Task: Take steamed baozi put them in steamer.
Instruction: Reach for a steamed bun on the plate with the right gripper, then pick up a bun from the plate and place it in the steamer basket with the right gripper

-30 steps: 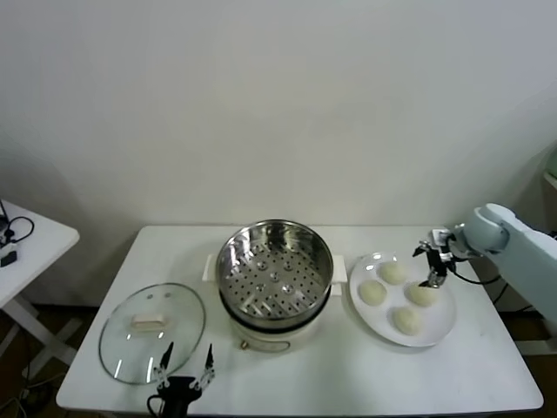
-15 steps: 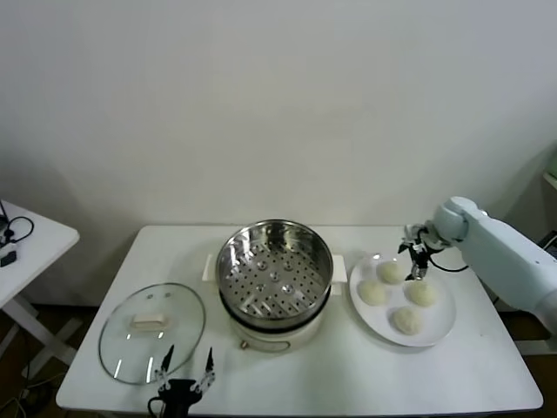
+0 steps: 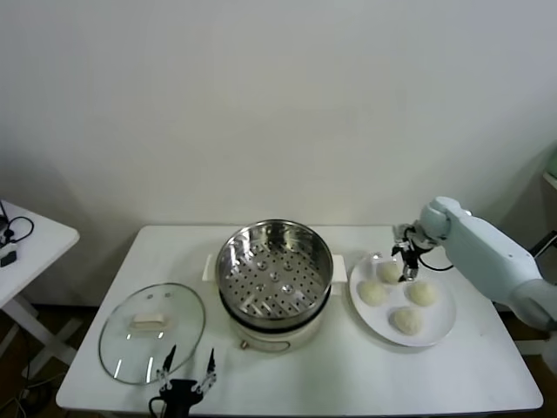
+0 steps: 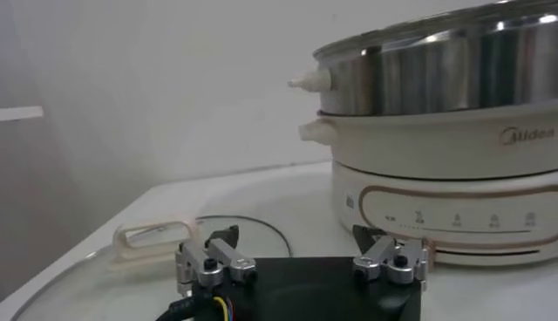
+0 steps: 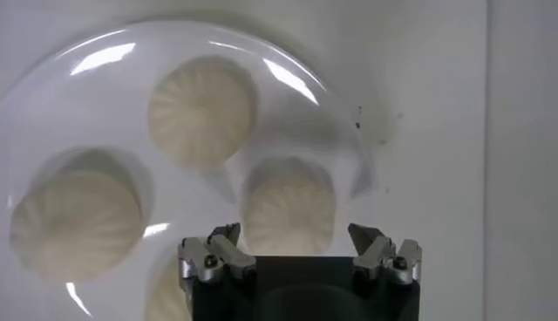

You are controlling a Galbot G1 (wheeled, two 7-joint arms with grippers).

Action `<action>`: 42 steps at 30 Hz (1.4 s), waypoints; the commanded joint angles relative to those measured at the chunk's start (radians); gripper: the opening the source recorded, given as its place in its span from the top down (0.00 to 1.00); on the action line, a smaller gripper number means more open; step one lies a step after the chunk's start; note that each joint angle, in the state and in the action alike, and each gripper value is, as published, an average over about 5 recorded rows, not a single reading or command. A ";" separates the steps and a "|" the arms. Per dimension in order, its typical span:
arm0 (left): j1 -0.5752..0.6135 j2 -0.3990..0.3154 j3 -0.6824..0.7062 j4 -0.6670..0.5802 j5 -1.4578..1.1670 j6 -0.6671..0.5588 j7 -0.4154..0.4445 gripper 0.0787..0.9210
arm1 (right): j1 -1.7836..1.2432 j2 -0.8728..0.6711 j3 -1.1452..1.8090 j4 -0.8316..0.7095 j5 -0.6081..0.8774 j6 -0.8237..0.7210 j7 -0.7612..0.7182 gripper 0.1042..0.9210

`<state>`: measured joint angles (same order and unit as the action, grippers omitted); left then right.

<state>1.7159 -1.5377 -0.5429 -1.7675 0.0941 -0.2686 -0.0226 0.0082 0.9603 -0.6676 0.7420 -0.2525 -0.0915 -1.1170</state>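
Four creamy-white round steamed baozi (image 3: 393, 294) lie on one flat white plate (image 3: 441, 329) beside one shiny steel steamer (image 3: 274, 280) on the white counter (image 3: 365, 379). Right hand (image 3: 405, 266), wide open and empty, hovers over the rear bun. Left hand (image 3: 185, 373), open, rests near one glass lid (image 3: 152, 333).

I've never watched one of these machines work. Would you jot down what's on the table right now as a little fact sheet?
Buns: four steamed baozi, all on the white plate
Steamer: open, perforated tray bare
Glass lid: flat on the table, on the steamer's left
Right gripper: fingers open, hanging over the plate's far bun
Left gripper: open, parked at the table's near edge by the lid
Progress: no bun moved yet
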 commanded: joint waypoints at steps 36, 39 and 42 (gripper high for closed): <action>0.013 -0.005 -0.016 0.006 0.030 -0.007 -0.004 0.12 | 0.723 -0.120 -0.632 0.445 0.525 0.181 -0.082 0.36; 0.014 -0.007 -0.015 0.010 0.032 -0.007 -0.006 0.12 | 0.818 -0.068 -0.684 0.511 0.607 0.239 -0.094 0.37; 0.015 -0.010 -0.012 0.011 0.035 -0.007 -0.007 0.12 | 0.877 -0.009 -0.720 0.612 0.648 0.272 -0.082 0.37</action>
<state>1.7292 -1.5471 -0.5554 -1.7576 0.1266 -0.2750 -0.0290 0.5668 0.8862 -1.1665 1.1207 0.1662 0.0552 -1.1912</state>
